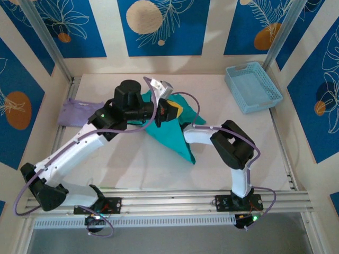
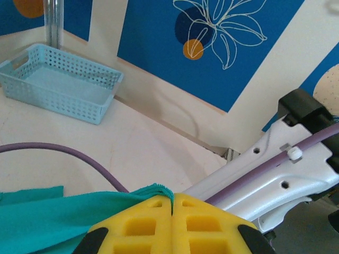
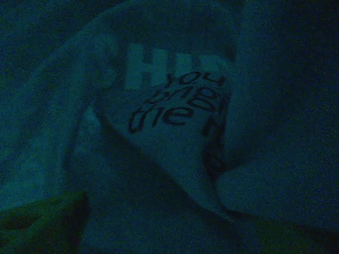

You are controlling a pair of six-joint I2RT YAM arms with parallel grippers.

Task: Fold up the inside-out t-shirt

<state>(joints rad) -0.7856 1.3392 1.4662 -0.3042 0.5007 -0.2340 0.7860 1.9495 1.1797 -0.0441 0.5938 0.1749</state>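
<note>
Left gripper: yellow fingers pressed tight together, pinching a bunched edge of the teal-green soft cloth t-shirt. From that pinch the shirt spreads toward the near right across the white table, mid-table. The right gripper is buried under dim teal cloth, and its jaws are wide apart.

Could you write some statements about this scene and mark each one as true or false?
1. The left gripper is shut on the t-shirt. True.
2. The lavender garment lies inside the blue basket. False: it lies on the table, at the left, far from the basket.
3. The right wrist camera sees printed letters on cloth. True.
4. The t-shirt is folded into a neat rectangle. False: it lies bunched in an uneven shape.
</note>
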